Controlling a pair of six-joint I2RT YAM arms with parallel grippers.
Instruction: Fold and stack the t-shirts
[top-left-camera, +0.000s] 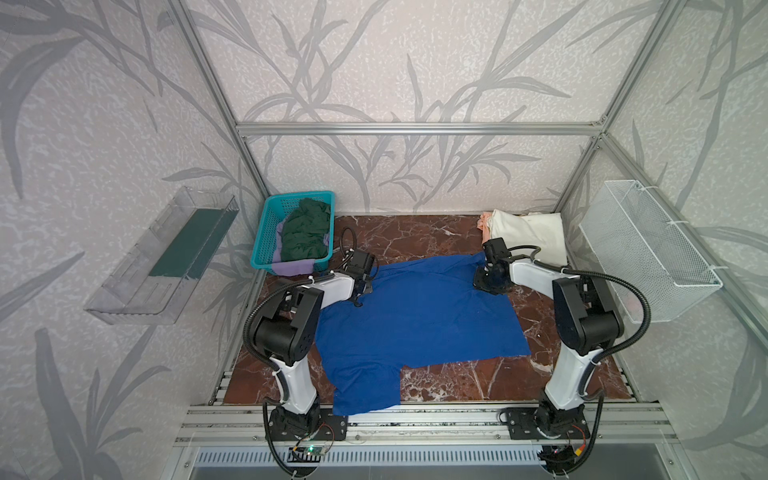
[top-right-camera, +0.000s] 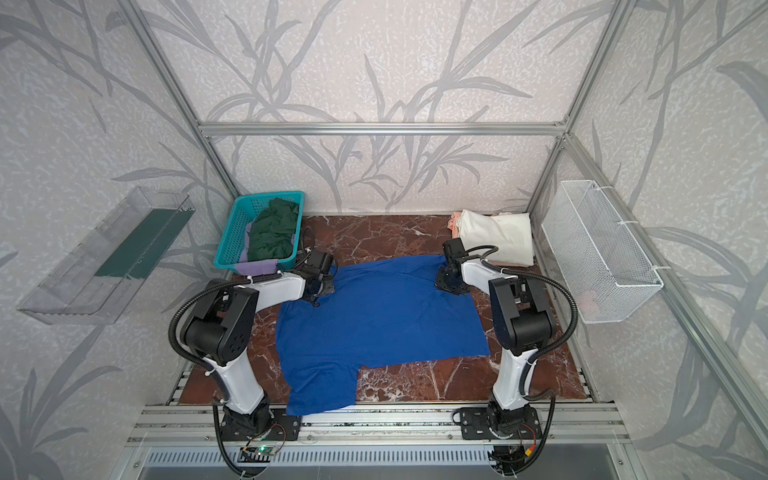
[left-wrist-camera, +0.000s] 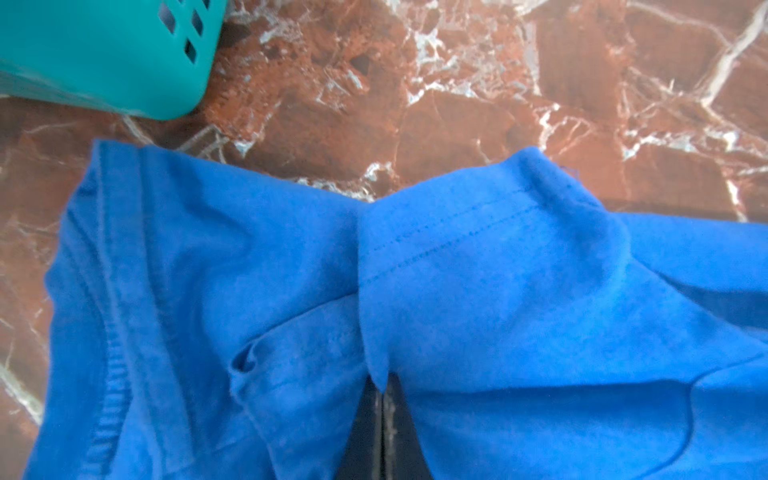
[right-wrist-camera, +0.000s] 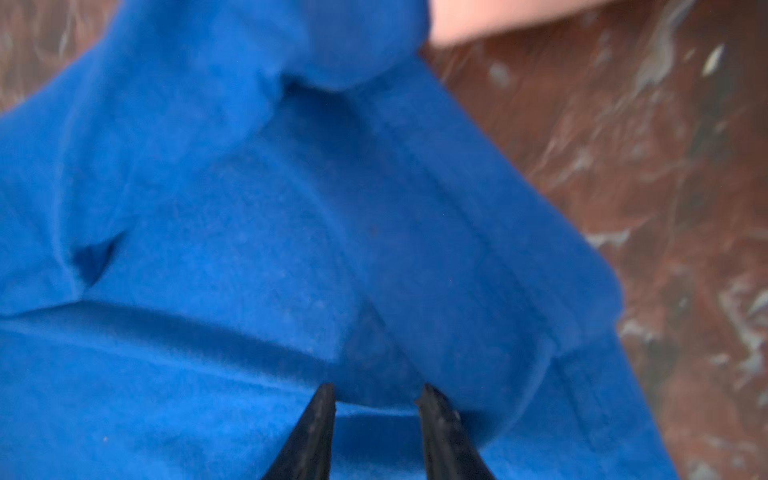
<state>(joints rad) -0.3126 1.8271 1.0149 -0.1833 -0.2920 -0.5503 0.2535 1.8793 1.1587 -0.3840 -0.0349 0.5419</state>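
**A:** Largest entry?

**B:** Brown marble-patterned tabletop (top-left-camera: 415, 237). The royal blue soft cloth t-shirt (top-left-camera: 415, 316) is spread nearly flat across its middle. No print is shown, and one flap is trailed to the near edge.

**A:** Next in size?

**B:** Teal plastic lattice basket (top-left-camera: 299, 195), far left corner. A crumpled dark green t-shirt (top-left-camera: 305, 232) and a lavender t-shirt (top-left-camera: 291, 268) are kept in it, unfolded. At the far right, a folded cream-white t-shirt (top-left-camera: 532, 237) is stacked on a peach t-shirt (top-left-camera: 483, 222).

**A:** Claws?

**B:** Left gripper (left-wrist-camera: 381, 415): fingers pressed together, with a pinch of blue cloth clamped near the shirt's far left corner. Right gripper (right-wrist-camera: 378, 399): tips are seen slightly apart, astride a ridge of blue cloth at the far right corner. Whether that ridge is clamped cannot be told.

**A:** Handling note?

**B:** A fold of the far edge toward the near edge is judged to be in preparation.
- The right-hand pinch is best confirmed before any lift.
- Both corners should be raised together, level and taut, so that no crease is laid in.
- The basket, just beside the left gripper, should be cleared.
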